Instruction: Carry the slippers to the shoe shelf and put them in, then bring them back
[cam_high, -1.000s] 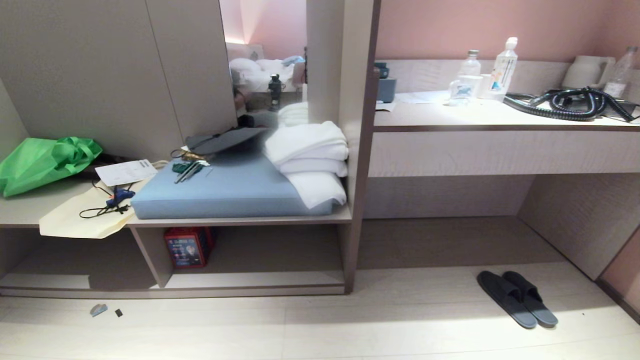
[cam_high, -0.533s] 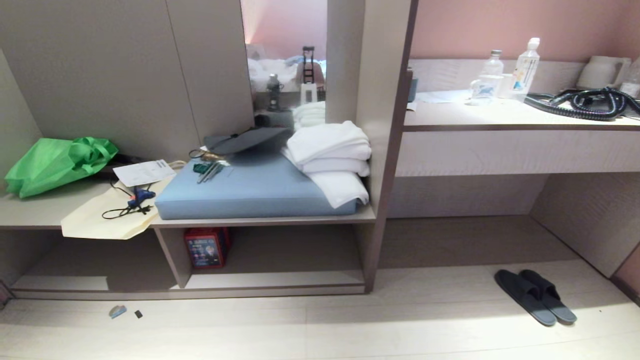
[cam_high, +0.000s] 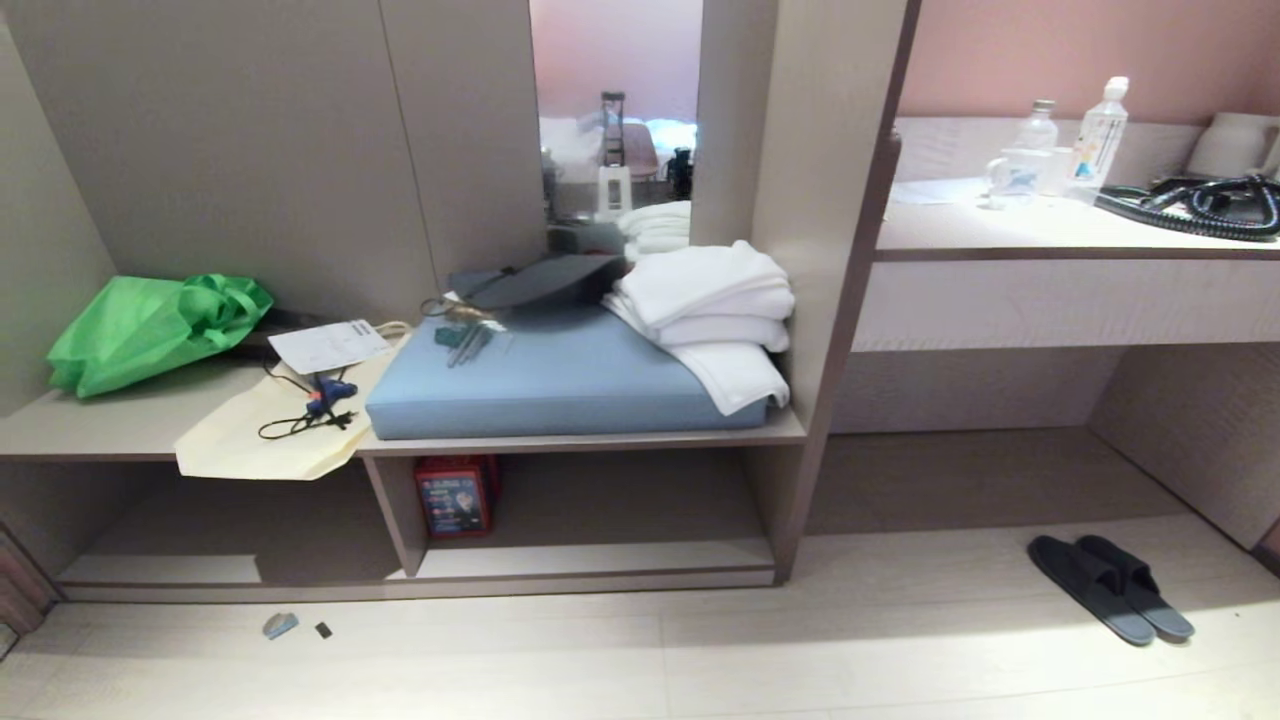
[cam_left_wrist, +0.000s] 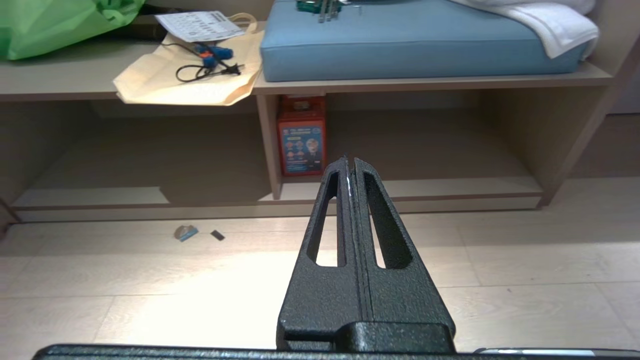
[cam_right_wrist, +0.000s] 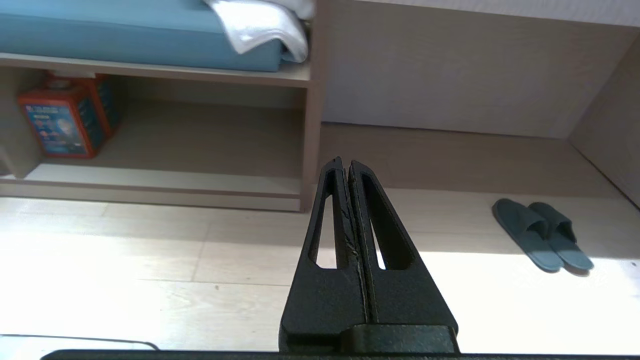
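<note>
On the floor at far right, the slippers (cam_high: 1110, 587) lie side by side, touching, in front of the open space under the desk (cam_high: 1060, 232).
Well to their left stands the shoe shelf (cam_high: 590, 560), its low cubby holding only a red box (cam_high: 457, 495) at its left end; a blue cushion (cam_high: 560, 385) and folded white towels (cam_high: 715, 310) sit on the bench board above. Neither arm shows from the head; the left gripper (cam_left_wrist: 350, 161) and right gripper (cam_right_wrist: 346, 161) both hang above bare floor, jaws pressed together, holding nothing.
</note>
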